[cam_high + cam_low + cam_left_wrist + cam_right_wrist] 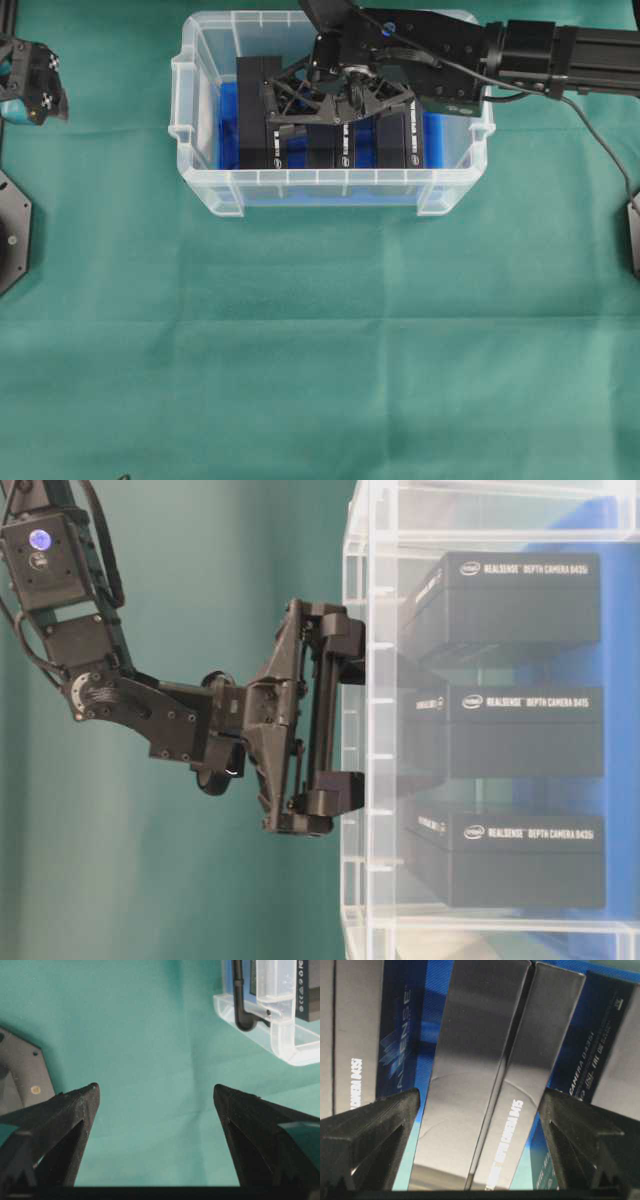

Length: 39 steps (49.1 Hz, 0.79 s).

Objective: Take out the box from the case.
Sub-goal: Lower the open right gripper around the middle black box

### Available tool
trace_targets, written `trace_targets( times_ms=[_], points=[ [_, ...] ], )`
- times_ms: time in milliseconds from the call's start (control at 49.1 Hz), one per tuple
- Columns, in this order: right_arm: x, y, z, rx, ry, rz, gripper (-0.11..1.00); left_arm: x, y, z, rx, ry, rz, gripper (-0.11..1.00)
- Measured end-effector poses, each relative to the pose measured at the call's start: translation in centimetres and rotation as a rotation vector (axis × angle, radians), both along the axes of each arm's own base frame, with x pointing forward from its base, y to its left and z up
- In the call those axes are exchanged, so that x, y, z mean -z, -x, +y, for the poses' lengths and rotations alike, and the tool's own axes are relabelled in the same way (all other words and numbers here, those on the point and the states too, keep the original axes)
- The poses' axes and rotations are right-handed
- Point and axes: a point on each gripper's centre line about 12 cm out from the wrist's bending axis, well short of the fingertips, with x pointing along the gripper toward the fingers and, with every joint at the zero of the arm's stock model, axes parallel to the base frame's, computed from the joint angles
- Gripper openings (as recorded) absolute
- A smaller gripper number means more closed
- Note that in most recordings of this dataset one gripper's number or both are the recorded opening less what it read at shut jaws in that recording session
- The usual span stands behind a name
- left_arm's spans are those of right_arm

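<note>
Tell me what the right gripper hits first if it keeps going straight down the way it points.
Most likely the middle black RealSense box: the right gripper, jaws open, straddles its top edge inside the case. How much gap remains is unclear.

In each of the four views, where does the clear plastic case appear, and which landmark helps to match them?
Overhead: the case is at top centre, with the right gripper inside it.
Table-level: fills the right side, its wall beside the gripper.
Left wrist: only a corner, upper right.
Right wrist: walls not visible, only black boxes inside.
Shared landmark: the black boxes, seen in all four.
</note>
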Motion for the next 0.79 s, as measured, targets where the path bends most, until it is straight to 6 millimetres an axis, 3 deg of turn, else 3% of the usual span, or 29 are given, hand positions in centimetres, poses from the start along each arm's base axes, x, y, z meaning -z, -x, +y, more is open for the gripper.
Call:
trace_targets(
  times_ms=[692, 794],
  points=[
    [1.2, -0.1, -0.5, 0.015, -0.007, 0.018, 0.93, 0.0, 0.0, 0.0, 0.000, 0.001, 0.003, 0.94],
    [1.1, -0.2, -0.5, 0.037, -0.011, 0.012, 0.89, 0.0, 0.1, 0.0, -0.001, 0.001, 0.008, 0.94]
  ],
)
